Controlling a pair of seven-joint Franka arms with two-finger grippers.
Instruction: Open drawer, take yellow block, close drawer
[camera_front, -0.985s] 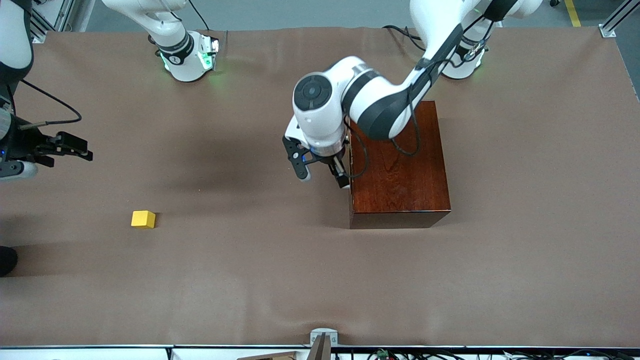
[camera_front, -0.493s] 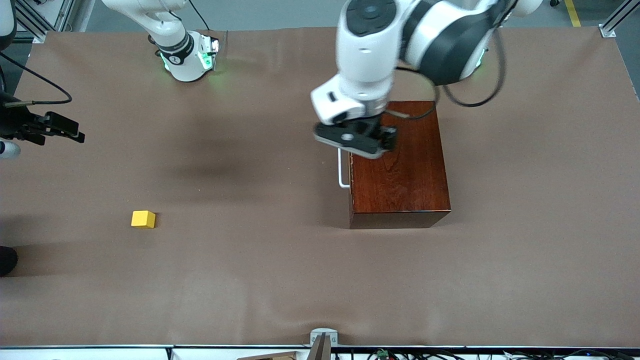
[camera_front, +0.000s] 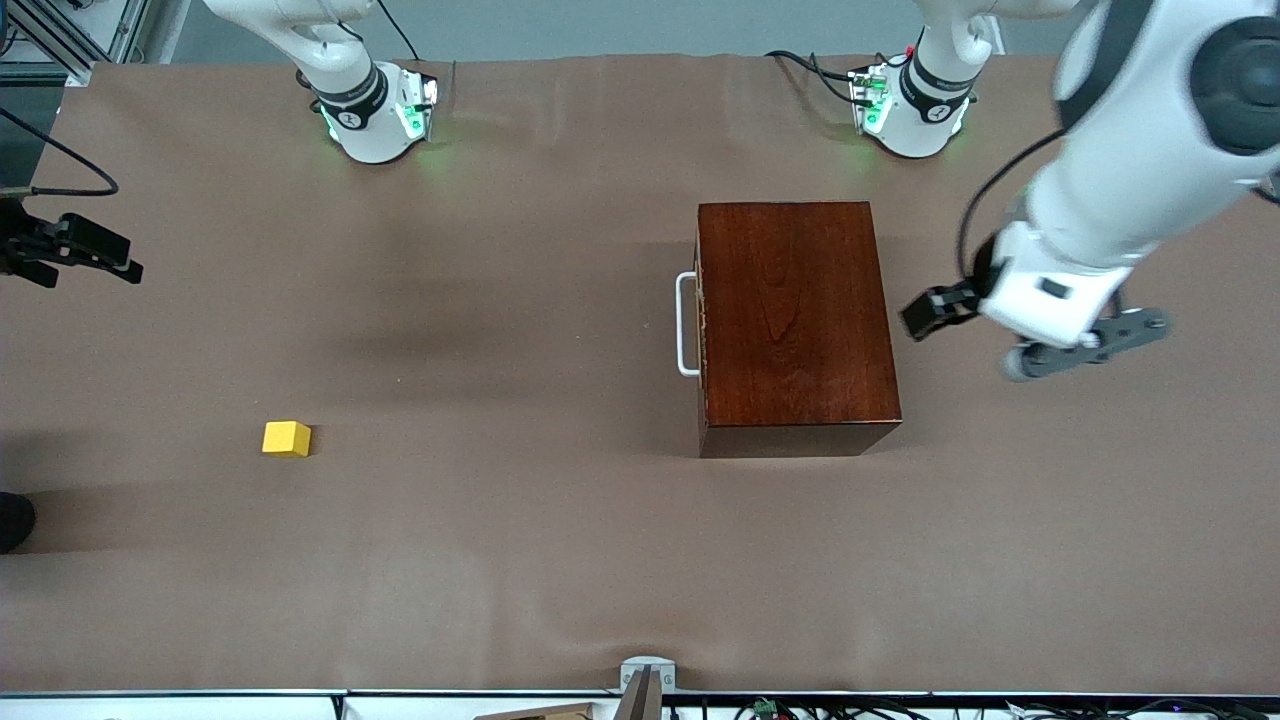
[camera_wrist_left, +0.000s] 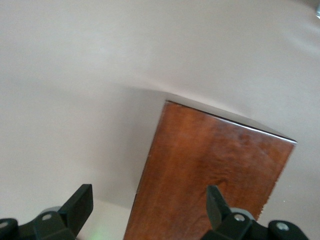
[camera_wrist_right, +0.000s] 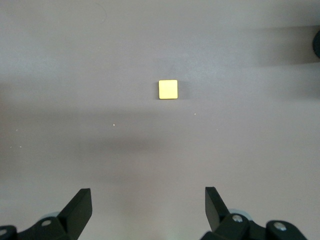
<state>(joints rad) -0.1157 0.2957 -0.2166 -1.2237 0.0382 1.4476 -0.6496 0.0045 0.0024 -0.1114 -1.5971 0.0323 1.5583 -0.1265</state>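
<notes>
The drawer sits shut inside the dark reddish-brown box (camera_front: 795, 320), and only its white bar handle (camera_front: 685, 325) sticks out. On the bare table toward the right arm's end lies the yellow block (camera_front: 286, 438), a little nearer the front camera than the handle. My left gripper (camera_front: 1085, 345) hangs open and empty over the table beside the box, at the left arm's end. Its wrist view shows the left gripper (camera_wrist_left: 148, 205) looking down on the box (camera_wrist_left: 210, 170). My right gripper (camera_front: 105, 258) is open and empty at the table's edge. In its wrist view the right gripper (camera_wrist_right: 148, 205) has the block (camera_wrist_right: 168, 89) well ahead of it.
The brown table cloth (camera_front: 520, 560) covers the whole surface. Both arm bases (camera_front: 375, 110) (camera_front: 910, 100) stand along the edge farthest from the front camera. A small grey bracket (camera_front: 645, 672) sits at the table's edge nearest the front camera.
The left arm has lifted away from the drawer handle and swung over the box to the left arm's end of the table. The right gripper has drawn back slightly.
</notes>
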